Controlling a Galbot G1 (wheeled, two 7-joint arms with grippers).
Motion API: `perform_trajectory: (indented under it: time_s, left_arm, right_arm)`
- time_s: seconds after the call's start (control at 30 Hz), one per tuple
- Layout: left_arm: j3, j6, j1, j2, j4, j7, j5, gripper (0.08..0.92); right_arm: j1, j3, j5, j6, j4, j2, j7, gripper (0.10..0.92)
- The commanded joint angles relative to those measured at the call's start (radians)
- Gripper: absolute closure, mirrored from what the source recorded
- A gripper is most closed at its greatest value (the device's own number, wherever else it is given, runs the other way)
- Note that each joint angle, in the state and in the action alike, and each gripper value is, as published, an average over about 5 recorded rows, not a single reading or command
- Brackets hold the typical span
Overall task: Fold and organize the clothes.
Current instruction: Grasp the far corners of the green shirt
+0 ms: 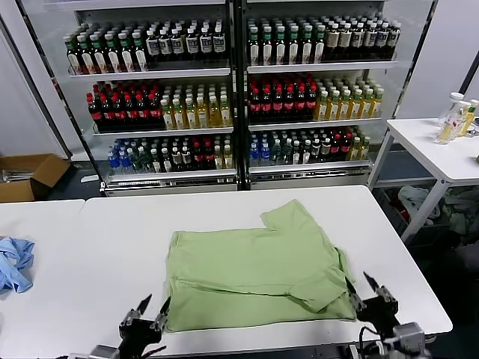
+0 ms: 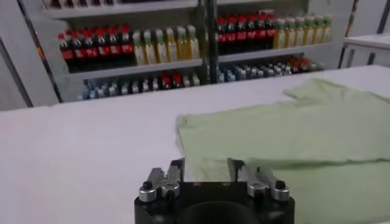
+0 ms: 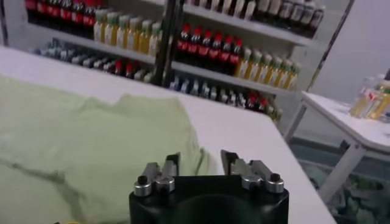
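1. Two claws sit at the near edge of the white desk (image 1: pixel 224 209), one at each near corner of the green shirt (image 1: pixel 258 273).
2. The left claw (image 1: pixel 153 308) stands with its fingers spread apart and nothing between them; the shirt's near left corner lies just beside its fingertips, on the desk.
3. In the left wrist view the left claw (image 2: pixel 206 169) points across the desk, with the shirt (image 2: pixel 292 134) spread ahead of it and off to one side.
4. The right claw (image 1: pixel 364 288) is also spread and holds nothing; the shirt's near right edge lies just beside it.
5. In the right wrist view the right claw (image 3: pixel 199 162) hangs over the shirt's edge (image 3: pixel 91 140), fabric lying flat ahead of the fingers.
6. The shirt lies folded flat between the two claws, one sleeve reaching away from them.
7. A light blue cloth (image 1: pixel 15 263) lies well apart beyond the left claw, and shelves of bottles (image 1: pixel 224 90) stand behind the desk.
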Motion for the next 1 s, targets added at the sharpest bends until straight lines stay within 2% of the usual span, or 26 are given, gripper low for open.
perform_trajectory:
  time_s: [0.03,0.2,0.27,0.4,0.7,1.0]
  left_arm:
    - [0.04,0.017,-0.35,0.121,0.217,-0.021,-0.141,0.402]
    - [0.171,0.039,-0.581,0.153,0.426,-0.035,-0.176,0.264]
    - [0.211,0.057,-0.662,0.151,0.484,-0.045,-0.206,0.215]
    - [0.281,0.078,-0.791,0.144,0.588,-0.055,-0.24,0.181]
    - [0.355,0.076,-0.921,0.085,0.774,-0.042,-0.233,0.177]
    - [0.372,0.08,-0.956,0.056,0.837,-0.037,-0.243,0.177]
  right_arm:
    - [0.565,-0.228,0.222,-0.114,-0.271,-0.025,0.054,0.361]
    - [0.869,-0.429,0.214,-0.176,-0.521,0.028,0.015,0.231]
    - [0.93,-0.469,0.211,-0.182,-0.582,0.046,0.002,0.21]
    - [1.012,-0.526,0.207,-0.186,-0.675,0.07,-0.018,0.203]
    - [1.137,-0.6,0.175,-0.193,-0.874,0.153,-0.072,0.203]
    - [1.196,-0.599,0.177,-0.211,-1.023,0.251,-0.122,0.203]
